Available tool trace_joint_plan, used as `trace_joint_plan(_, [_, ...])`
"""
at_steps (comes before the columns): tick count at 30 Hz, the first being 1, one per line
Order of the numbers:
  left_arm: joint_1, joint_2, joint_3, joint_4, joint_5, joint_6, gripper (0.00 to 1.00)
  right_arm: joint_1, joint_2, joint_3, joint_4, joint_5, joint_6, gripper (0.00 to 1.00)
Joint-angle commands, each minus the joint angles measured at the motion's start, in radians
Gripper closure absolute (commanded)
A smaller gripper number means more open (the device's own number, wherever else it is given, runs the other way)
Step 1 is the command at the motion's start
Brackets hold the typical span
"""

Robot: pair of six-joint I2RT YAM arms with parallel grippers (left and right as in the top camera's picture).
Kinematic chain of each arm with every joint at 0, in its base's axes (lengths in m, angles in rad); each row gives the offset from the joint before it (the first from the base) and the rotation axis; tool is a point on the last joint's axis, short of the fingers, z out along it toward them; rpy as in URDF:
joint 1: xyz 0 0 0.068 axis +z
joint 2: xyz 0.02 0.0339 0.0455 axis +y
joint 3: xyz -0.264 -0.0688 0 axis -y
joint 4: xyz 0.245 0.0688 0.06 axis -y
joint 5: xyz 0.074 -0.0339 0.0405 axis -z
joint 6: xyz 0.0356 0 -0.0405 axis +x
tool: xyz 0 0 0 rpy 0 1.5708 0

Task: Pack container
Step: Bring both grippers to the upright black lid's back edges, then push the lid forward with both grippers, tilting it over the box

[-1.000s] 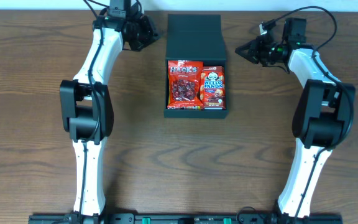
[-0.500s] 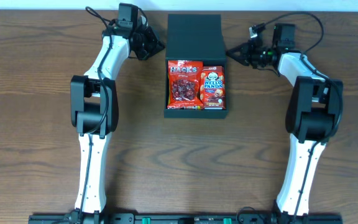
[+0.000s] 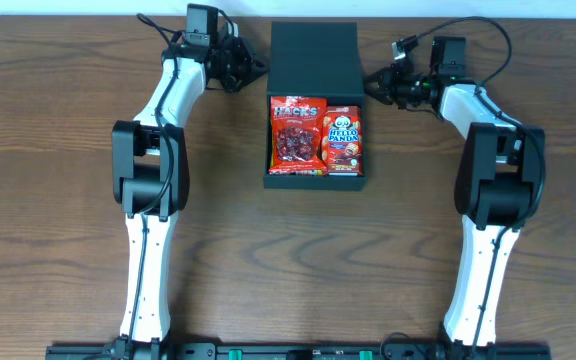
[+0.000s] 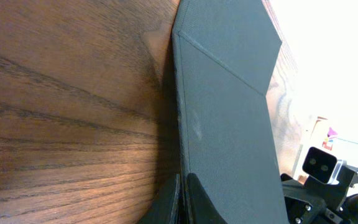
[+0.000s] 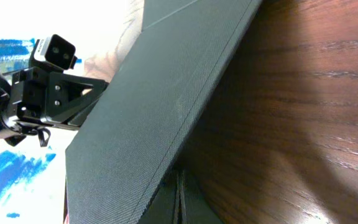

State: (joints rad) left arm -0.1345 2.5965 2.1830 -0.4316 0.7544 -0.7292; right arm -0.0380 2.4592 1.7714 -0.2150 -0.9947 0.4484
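Observation:
The container (image 3: 316, 183), a dark charcoal box, stands open at the table's middle back, and its flap lid (image 3: 313, 55) slopes behind it, raised off the table. Inside lie a red Hacks bag (image 3: 297, 135) and a red Hello Panda pack (image 3: 344, 140). My left gripper (image 3: 261, 66) is shut, its tips against the lid's left edge. In the left wrist view the closed gripper (image 4: 183, 193) meets the lid (image 4: 229, 124) above the table. My right gripper (image 3: 368, 82) is shut at the lid's right edge. The right wrist view shows that gripper (image 5: 180, 193) under the lid's (image 5: 154, 124) side.
Brown wooden table (image 3: 68, 200) all round. Both arms reach along the table's sides toward the back, with cables (image 3: 468, 25) looping over the right wrist. The table's back edge (image 3: 418, 8) runs just behind the lid.
Both grippers have moved inward from beside the box until their tips reach the lid's left and right edges. The box and snacks have not moved.

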Motion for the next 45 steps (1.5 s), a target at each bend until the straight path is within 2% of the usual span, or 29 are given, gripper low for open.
trace_joint_plan(1, [-0.003,0.033,0.006,-0.003,0.032,-0.005,0.94,0.013,0.013,0.01,0.032,-0.077,0.008,0.98])
trace_joint_plan(8, [-0.003,0.033,0.006,-0.031,0.019,-0.005,0.94,0.012,0.013,0.01,0.166,-0.19,0.008,0.99])
trace_joint_plan(12, [0.003,0.033,0.006,-0.021,0.015,-0.005,0.94,0.012,0.013,0.01,0.167,-0.2,0.011,0.98])
trace_joint_plan(18, [0.044,0.032,0.008,0.104,0.114,-0.071,0.94,0.012,0.013,0.01,0.167,-0.2,0.011,0.98])
trace_joint_plan(32, [0.08,0.031,0.008,0.103,0.127,-0.06,0.94,0.012,0.013,0.01,0.167,-0.199,0.012,0.98])
trace_joint_plan(39, [0.081,0.031,0.008,-0.11,-0.006,-0.064,0.94,0.011,0.013,0.01,0.165,-0.189,0.031,0.99])
trace_joint_plan(45, [0.064,0.031,0.008,-0.134,-0.01,-0.064,0.94,0.004,0.013,0.01,0.099,-0.042,0.073,0.98])
